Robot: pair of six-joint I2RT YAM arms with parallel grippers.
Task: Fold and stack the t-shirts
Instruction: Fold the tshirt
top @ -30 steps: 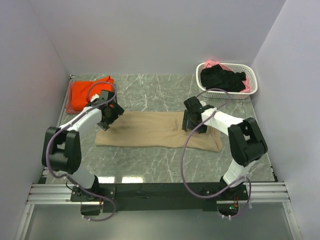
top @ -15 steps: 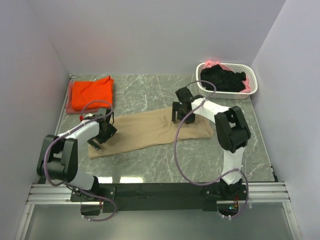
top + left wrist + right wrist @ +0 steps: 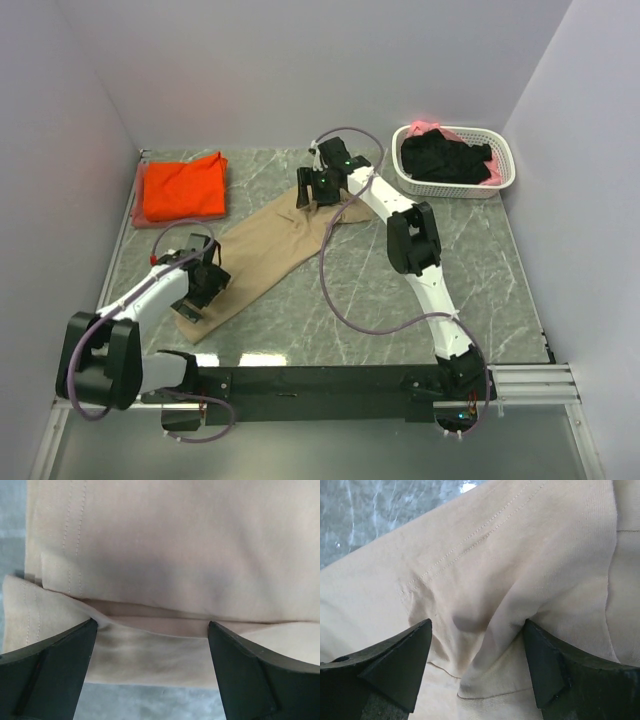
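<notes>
The tan t-shirt (image 3: 268, 243) lies folded in a long strip, slanting from near left to far centre on the marble table. My left gripper (image 3: 197, 292) is over its near-left end. The left wrist view shows its jaws wide open (image 3: 152, 630) with flat tan cloth (image 3: 175, 545) and a hem edge between them. My right gripper (image 3: 310, 190) is over the far end. Its jaws are wide open (image 3: 477, 630) around a bunched ridge of tan cloth (image 3: 530, 550). The orange t-shirt (image 3: 181, 188) lies folded at the far left.
A white slotted basket (image 3: 506, 168) stands at the far right with black shirts (image 3: 446, 158) and a pink one (image 3: 425, 127) in it. Grey walls close in the left, back and right. The right arm stretches diagonally across the table's middle.
The tan shirt has swung from lying across the table to a diagonal. My left gripper moved toward me and left, my right gripper moved away and left, each staying at its end of the shirt.
</notes>
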